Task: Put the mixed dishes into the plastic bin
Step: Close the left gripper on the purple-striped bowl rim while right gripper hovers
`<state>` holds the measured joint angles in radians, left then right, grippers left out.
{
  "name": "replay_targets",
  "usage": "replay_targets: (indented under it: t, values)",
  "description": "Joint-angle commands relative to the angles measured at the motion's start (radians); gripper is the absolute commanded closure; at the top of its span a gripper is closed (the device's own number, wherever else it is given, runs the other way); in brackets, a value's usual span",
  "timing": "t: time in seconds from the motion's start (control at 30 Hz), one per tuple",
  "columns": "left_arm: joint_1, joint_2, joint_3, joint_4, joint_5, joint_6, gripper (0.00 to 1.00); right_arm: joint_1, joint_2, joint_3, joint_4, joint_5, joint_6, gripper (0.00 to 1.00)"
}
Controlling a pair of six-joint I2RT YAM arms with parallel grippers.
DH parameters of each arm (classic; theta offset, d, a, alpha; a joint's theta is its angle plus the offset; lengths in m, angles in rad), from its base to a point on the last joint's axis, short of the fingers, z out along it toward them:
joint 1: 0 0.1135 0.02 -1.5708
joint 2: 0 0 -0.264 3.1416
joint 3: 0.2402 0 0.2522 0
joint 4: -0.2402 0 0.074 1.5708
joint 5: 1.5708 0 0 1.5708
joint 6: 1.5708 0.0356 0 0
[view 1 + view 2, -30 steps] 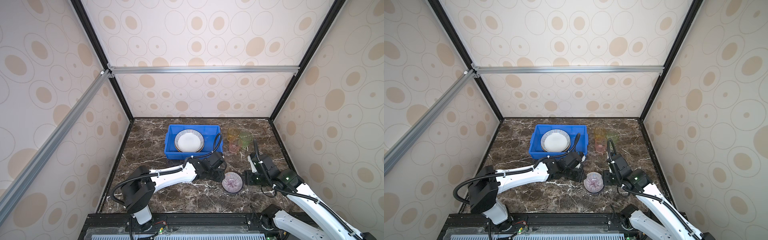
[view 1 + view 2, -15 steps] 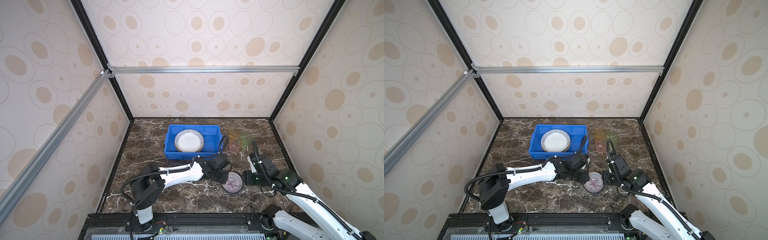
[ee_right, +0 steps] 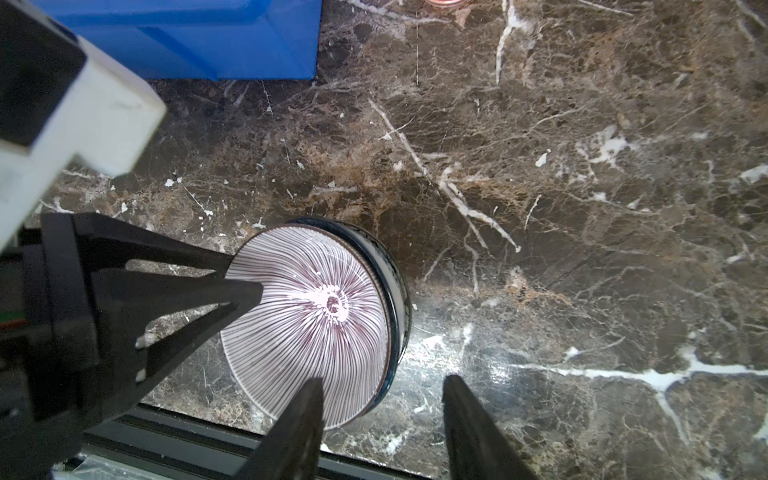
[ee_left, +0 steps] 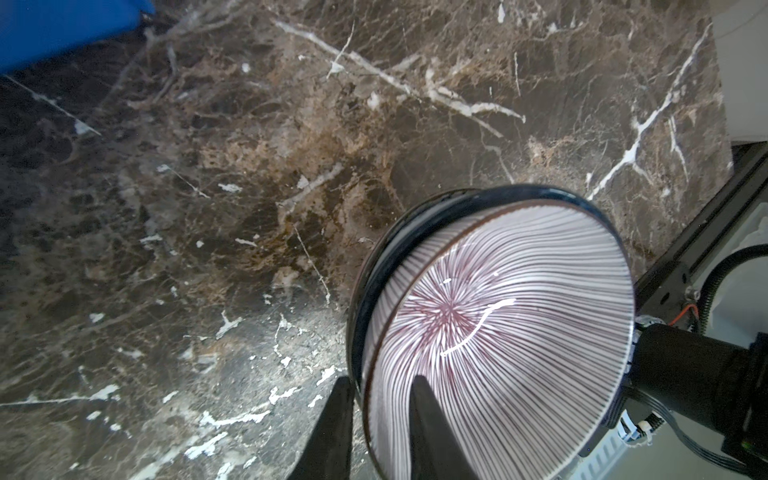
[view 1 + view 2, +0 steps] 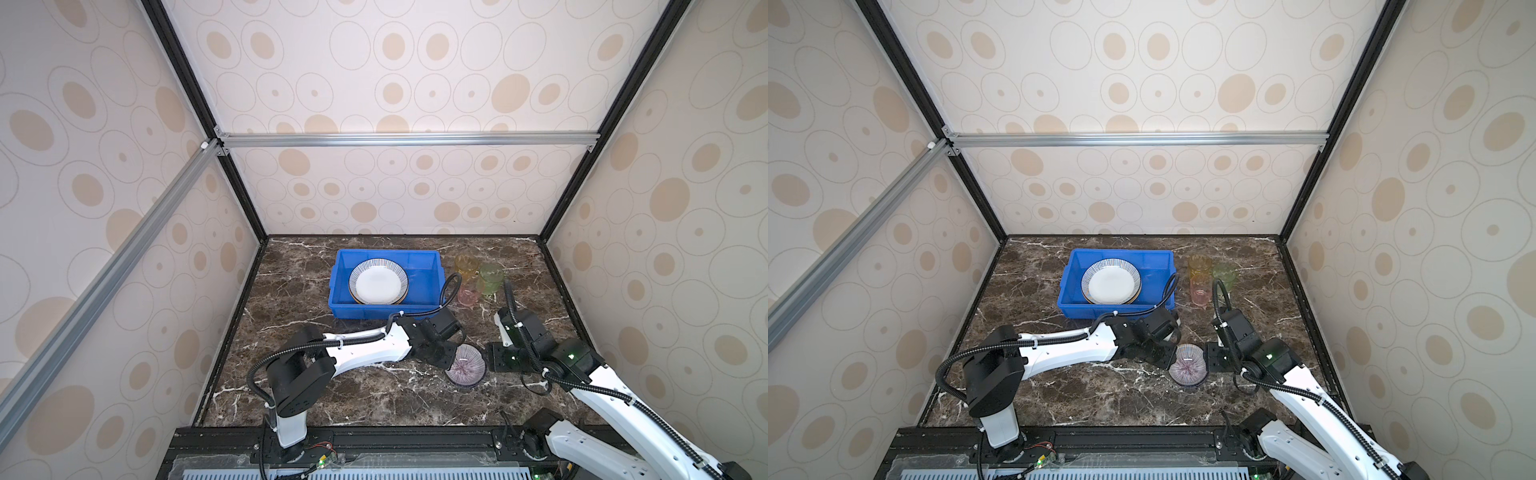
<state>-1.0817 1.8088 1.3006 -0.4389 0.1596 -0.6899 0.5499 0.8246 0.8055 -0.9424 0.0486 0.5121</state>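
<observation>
Left wrist view puts you right on the job. The left claw (image 4: 380,380) straddles the wall of the purple-rayed bowl (image 4: 498,316), one finger inside and one outside, narrowly set. You cannot tell whether they press the wall, so confirm the pinch before you raise anything. That bowl sits nested in a dark-rimmed bowl (image 4: 374,257) on the desk (image 5: 353,395), near the front and apart from the blue bin (image 5: 374,309). The outer finger stands close by the lower bowl's rim, so judge whether you are taking one wall or two. A pinch on both would likely bring the pair up together, while a pinch on the upper one alone may drag the lower one a little. Glazed ware probably slips, so seat the fingers deep on the wall and lift straight up, slowly, with the bowl level. The right claw (image 3: 384,379) hangs spread and empty just beside the stack. Leave it clear of the lift path, or use it to steady the lower bowl only if that one rises. Carry high enough to clear the bin's near wall. Aim for the bare floor to the right of the striped-rim plate (image 5: 378,282), which lies in the bin's left part. Mind the yellow tumbler (image 5: 465,264), green tumbler (image 5: 490,276) and pink tumbler (image 5: 468,296), which stand just beside the bin's right wall and are not yet put away.
</observation>
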Motion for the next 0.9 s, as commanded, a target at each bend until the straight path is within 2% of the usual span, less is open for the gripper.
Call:
replay_targets:
  t: [0.0,0.37,0.8,0.87]
  values:
    - [-0.011,0.014,0.045,-0.03,-0.022,0.018,0.78,0.009,-0.001,-0.012,-0.007,-0.004,0.009,0.5]
    - [-0.017,0.037,0.069,-0.049,-0.028,0.02,0.84,0.009,0.015,-0.014,0.005,-0.025,0.004,0.5]
    - [-0.019,0.045,0.101,-0.115,-0.083,0.032,1.0,0.008,0.008,-0.028,0.006,-0.026,0.002,0.5]
    - [-0.02,0.041,0.1,-0.115,-0.084,0.035,1.0,0.008,0.008,-0.028,0.008,-0.028,0.003,0.5]
